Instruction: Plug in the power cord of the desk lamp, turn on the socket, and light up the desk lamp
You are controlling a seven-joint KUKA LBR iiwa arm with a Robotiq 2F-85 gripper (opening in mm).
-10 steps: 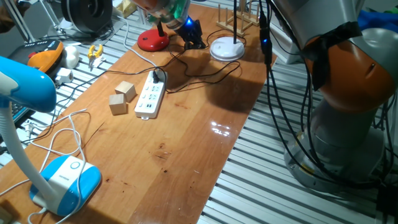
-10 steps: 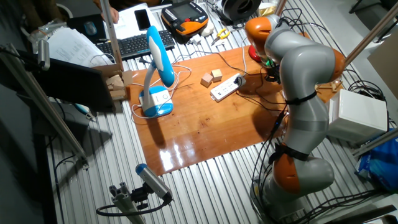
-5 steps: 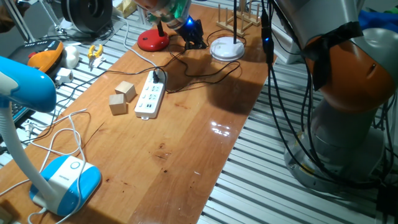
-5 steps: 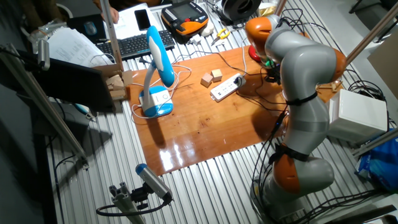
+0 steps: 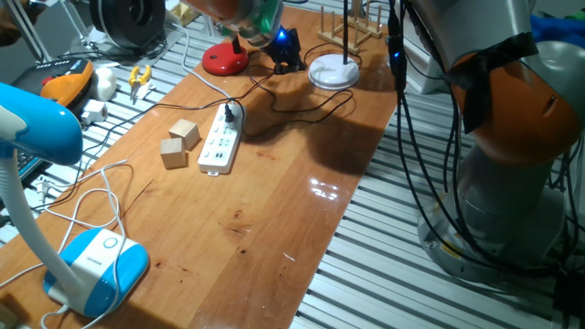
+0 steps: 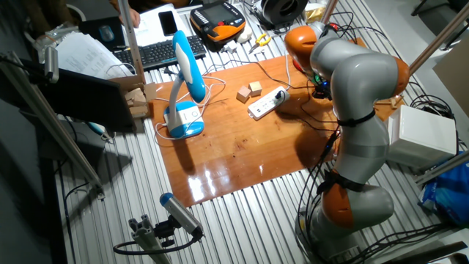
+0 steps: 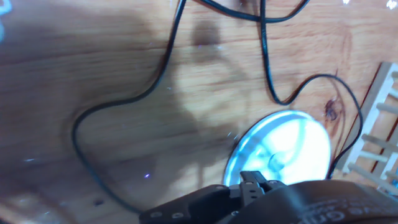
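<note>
The white power strip [image 5: 220,144] lies on the wooden table [image 5: 274,210]; it also shows in the other fixed view [image 6: 265,103]. A small black plug [image 5: 235,112] sits in the strip's far end. Its thin black power cord [image 5: 306,108] runs in loops toward a round white lamp base [image 5: 333,71]. In the hand view the cord [image 7: 166,68] curves over the wood beside the white base [image 7: 283,152]. My gripper [image 5: 286,55], black with a blue light, hangs low over the table's far edge, left of the white base. Its jaws are shut on nothing.
Two tan wooden blocks [image 5: 179,143] lie left of the strip. A blue and white desk lamp [image 5: 91,265] with a white cable stands at the near left. A red round object [image 5: 225,60] and a wooden rack [image 5: 352,23] stand at the far edge.
The hand has shifted slightly to the right near the far edge. The strip, plug and cord have not moved.
</note>
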